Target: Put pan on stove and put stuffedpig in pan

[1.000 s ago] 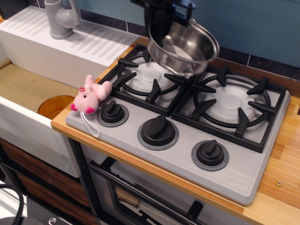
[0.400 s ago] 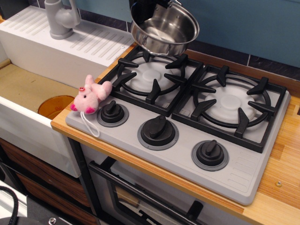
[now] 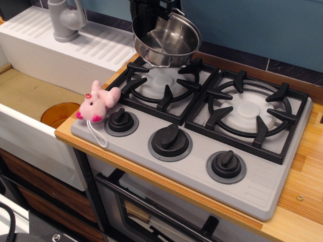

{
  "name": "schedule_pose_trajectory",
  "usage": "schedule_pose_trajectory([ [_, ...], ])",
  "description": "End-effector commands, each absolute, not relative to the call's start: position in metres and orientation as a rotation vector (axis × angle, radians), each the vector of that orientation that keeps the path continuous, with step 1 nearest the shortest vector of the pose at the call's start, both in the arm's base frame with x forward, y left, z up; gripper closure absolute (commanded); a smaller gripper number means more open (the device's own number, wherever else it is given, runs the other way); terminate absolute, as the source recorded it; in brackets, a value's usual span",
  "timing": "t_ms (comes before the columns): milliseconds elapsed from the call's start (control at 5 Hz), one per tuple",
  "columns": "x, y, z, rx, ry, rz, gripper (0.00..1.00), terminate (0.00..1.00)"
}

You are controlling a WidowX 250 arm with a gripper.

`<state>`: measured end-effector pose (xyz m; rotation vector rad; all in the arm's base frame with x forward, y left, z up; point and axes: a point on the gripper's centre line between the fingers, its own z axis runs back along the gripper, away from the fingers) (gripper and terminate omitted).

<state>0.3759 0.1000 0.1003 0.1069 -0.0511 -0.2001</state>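
The shiny steel pan (image 3: 166, 43) hangs tilted in the air above the back of the left burner (image 3: 162, 83) of the grey stove (image 3: 262, 186). My black gripper (image 3: 157, 15) comes in from the top edge and is shut on the pan's far rim. The pink stuffedpig (image 3: 97, 102) lies on the stove's front left corner, beside the left knob (image 3: 121, 120), its white string loop trailing over the edge.
A white sink (image 3: 30, 101) with a grey faucet (image 3: 64, 20) and ribbed drainboard stands to the left, with an orange disc (image 3: 58, 113) in its basin. The right burner (image 3: 250, 111) is bare. A wooden counter (image 3: 308, 181) edges the stove, with a blue wall behind.
The gripper has carried the pan to the left, from between the two burners to above the back of the left burner. The stuffedpig has not moved.
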Motion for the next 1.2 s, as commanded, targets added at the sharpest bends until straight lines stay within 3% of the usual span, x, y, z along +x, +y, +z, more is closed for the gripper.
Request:
schedule_pose_trajectory([
  [0, 0.372, 0.103, 0.099, 0.121, -0.111, -0.179, 1.0, 0.0],
  [200, 0.37, 0.102, 0.091, 0.113, -0.123, -0.177, 1.0, 0.0],
  [400, 0.368, 0.1, 0.084, 0.114, -0.132, -0.182, 0.0, 0.0],
  [1000, 0.355, 0.096, 0.108, 0.131, -0.096, -0.201, 0.0, 0.0],
])
